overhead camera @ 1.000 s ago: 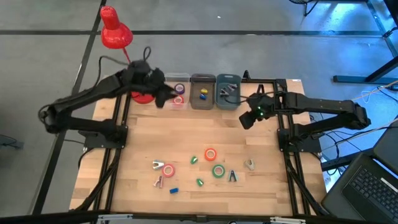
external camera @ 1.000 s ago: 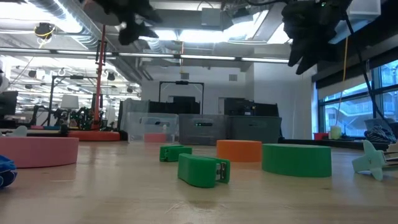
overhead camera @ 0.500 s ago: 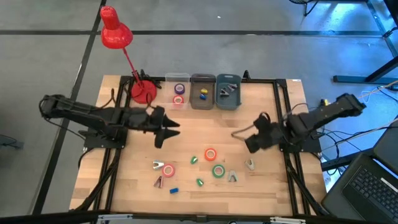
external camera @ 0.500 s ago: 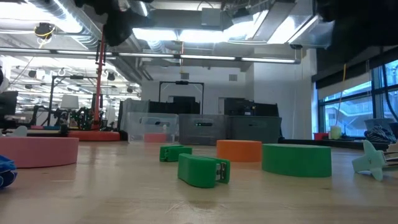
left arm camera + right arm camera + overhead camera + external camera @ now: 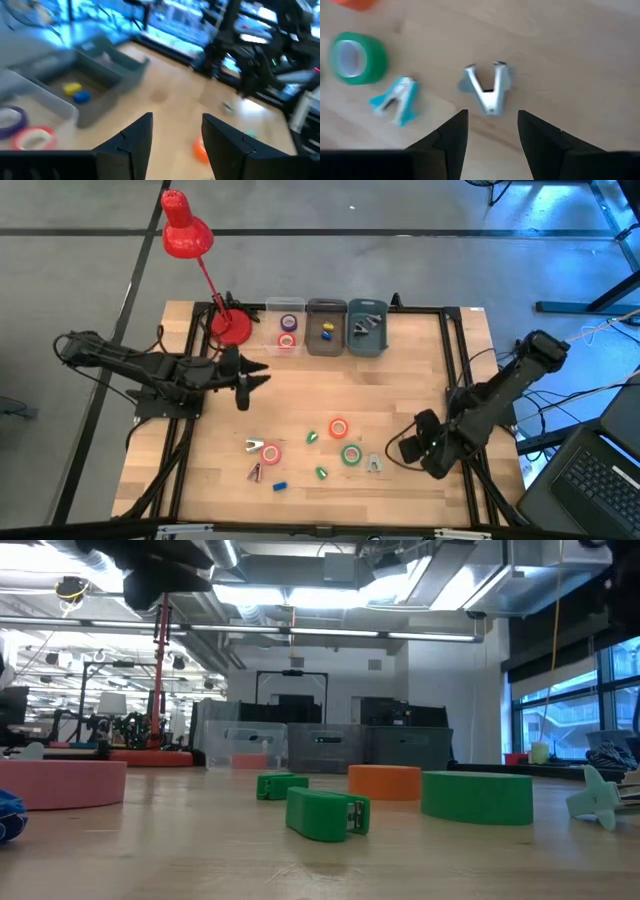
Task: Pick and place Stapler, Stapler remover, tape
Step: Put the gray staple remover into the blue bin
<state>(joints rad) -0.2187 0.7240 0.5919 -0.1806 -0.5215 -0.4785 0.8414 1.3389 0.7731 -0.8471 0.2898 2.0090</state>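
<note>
Both my arms have pulled back from the bins since a second ago: the right pincer has swung down to the counter's five o'clock corner, the left pincer out toward nine o'clock. My right pincer is spread and empty, hovering over a grey staple remover, with a blue staple remover and green tape beside it. My left pincer is also spread, holding nothing. The orange tape and pink tape lie near six o'clock; purple tape sits in the clear bin at twelve o'clock
</note>
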